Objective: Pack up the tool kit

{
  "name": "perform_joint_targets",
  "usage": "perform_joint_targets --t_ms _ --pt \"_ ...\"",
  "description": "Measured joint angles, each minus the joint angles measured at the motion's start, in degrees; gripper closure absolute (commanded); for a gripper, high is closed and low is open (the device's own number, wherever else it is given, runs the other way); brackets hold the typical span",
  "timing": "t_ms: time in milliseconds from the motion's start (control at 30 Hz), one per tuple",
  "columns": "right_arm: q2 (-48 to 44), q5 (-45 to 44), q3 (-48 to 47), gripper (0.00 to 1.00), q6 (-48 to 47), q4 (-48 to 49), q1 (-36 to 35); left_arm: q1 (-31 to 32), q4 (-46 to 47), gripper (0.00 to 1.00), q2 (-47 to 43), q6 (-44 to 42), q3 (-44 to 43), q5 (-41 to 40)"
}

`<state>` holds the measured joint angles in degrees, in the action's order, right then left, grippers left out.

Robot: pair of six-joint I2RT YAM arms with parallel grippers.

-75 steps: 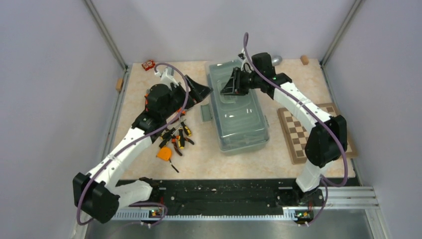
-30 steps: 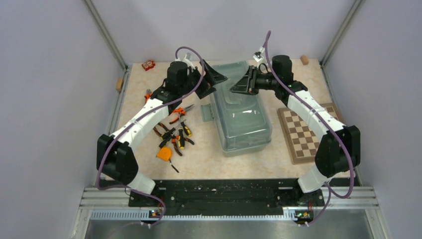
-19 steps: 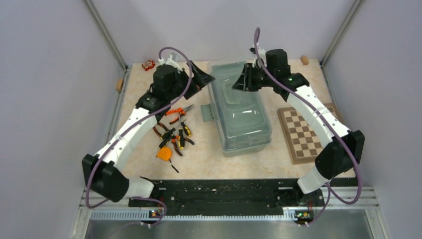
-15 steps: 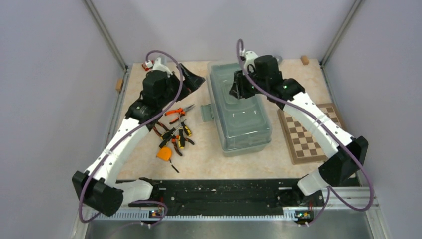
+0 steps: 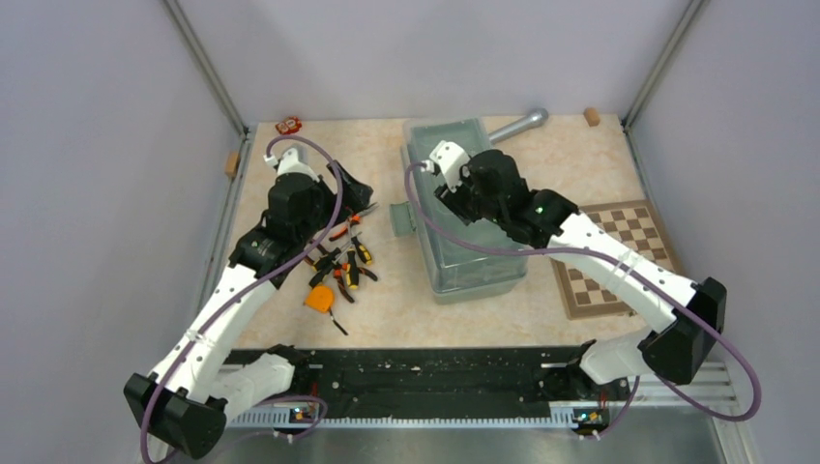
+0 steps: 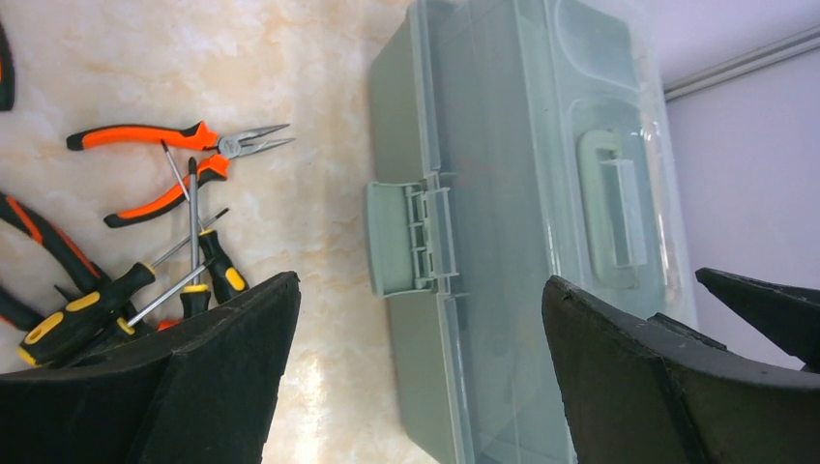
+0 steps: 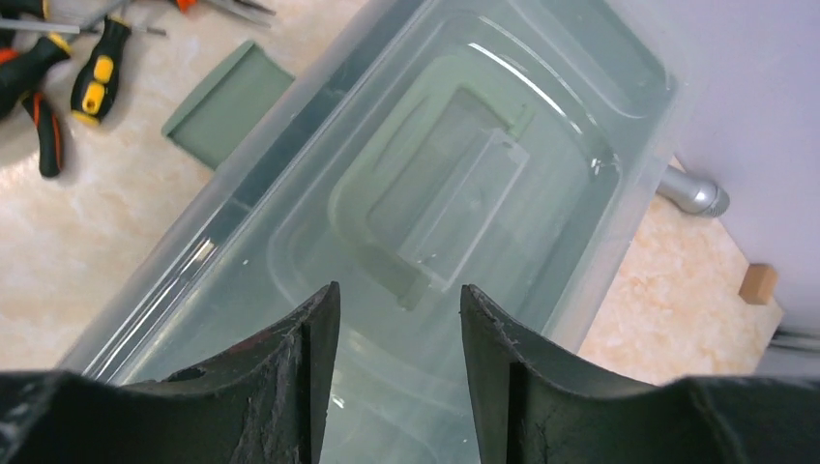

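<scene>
DESK: Two arms in shot, doing what?

PHOTO: Empty-handed, both. Seen from above: left gripper (image 6: 421,282) beside the toolbox (image 5: 474,275), over the pliers (image 5: 338,232); right gripper (image 7: 398,290) above the lid (image 7: 541,116), close to its handle (image 7: 435,208).

DESK: Fingers?

PHOTO: Spread fully wide on the left, framing the latch (image 6: 396,239), gripping nothing. Parted more narrowly on the right, nothing between them either. Contact with the lid impossible to judge.

DESK: Anything different from half a second back?

PHOTO: Plenty. Left gripper drawn back from the box's far left corner, down toward the tools. Right wrist turned and shifted a little above the lid, elbow dropped lower and farther right. Cylinder (image 5: 517,124), hidden behind that wrist before, now uncovered at the far edge of the table (image 5: 387,314).

DESK: And the kit itself?

PHOTO: Unmoved. Toolbox lengthwise at mid-table, lid shut, latch flap sticking out from the left wall. Pliers, screwdrivers (image 5: 358,253) and orange tape measure (image 5: 320,298) loose in a heap left of the box, all outside it. Chessboard (image 5: 633,230) flat on the right, one corner under the right arm, same spot as before.
</scene>
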<state>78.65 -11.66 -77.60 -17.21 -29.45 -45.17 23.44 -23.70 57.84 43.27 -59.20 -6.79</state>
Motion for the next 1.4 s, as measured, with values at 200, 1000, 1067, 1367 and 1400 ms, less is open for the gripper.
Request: perform_joint_targets --t_ms 200,1000,1067,1367,1400 --pt "0.28 0.24 3.39 0.50 -6.88 2.14 -3.23 0.00 -1.22 0.02 -1.38 0.02 1.68 -0.20" --pt "5.53 -8.66 4.98 0.68 -21.81 10.64 -6.14 0.00 -1.36 0.04 -2.12 0.02 2.54 -0.37" --pt "3.34 -11.15 9.25 0.71 -22.91 15.17 -7.17 0.00 -1.36 0.04 -2.21 0.04 2.80 -0.37" --pt "-0.79 -19.80 17.73 0.63 -24.70 27.28 -8.31 0.00 -1.38 0.05 -2.21 0.07 3.61 -0.35" --pt "-0.79 -19.82 17.73 0.60 -24.59 27.54 -8.31 0.00 -1.38 0.05 -2.21 0.07 3.61 -0.35"
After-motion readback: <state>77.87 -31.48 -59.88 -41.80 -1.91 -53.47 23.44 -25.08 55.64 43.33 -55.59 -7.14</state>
